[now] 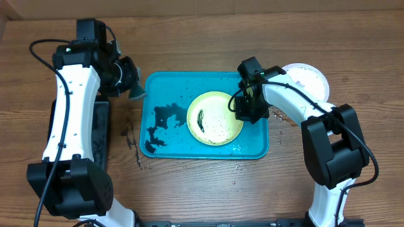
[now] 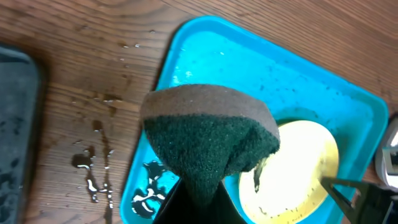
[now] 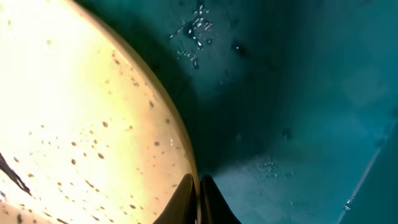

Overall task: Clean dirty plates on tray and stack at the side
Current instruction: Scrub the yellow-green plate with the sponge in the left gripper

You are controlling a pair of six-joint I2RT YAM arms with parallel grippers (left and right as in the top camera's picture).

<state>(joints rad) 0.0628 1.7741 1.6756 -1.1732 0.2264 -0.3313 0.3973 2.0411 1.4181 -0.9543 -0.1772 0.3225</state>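
Right now the left pincer point(image 1: 130, 86) is clamping a green scouring sponge with a grey-brown back point(image 2: 208, 134) and holding it above the wooden worktop point(image 1: 189, 189). Just beyond the sponge, a large turquoise-blue rectangular plastic tray point(image 1: 252, 145) is lying flat. A smaller black tray point(image 1: 100, 135) is sitting under that pincer's arm, with water drops spotting the wood beside it. The right pincer point(image 3: 199, 193) is sitting low inside the turquoise tray with its fingertips pressed together right at the rim of a small round yellow-green speckled plate point(image 1: 218, 123). Whether any rim is nipped between them cannot be told. That plate is lying in the tray on this pincer's left and is showing a dark smear. A dark puddle point(image 1: 165, 116) is spreading over the tray floor between the plate and the left pincer. On the right pincer's other side, off the tray, a small round white speckled plate point(image 1: 309, 79) is resting on the worktop, partly hidden by the arm.
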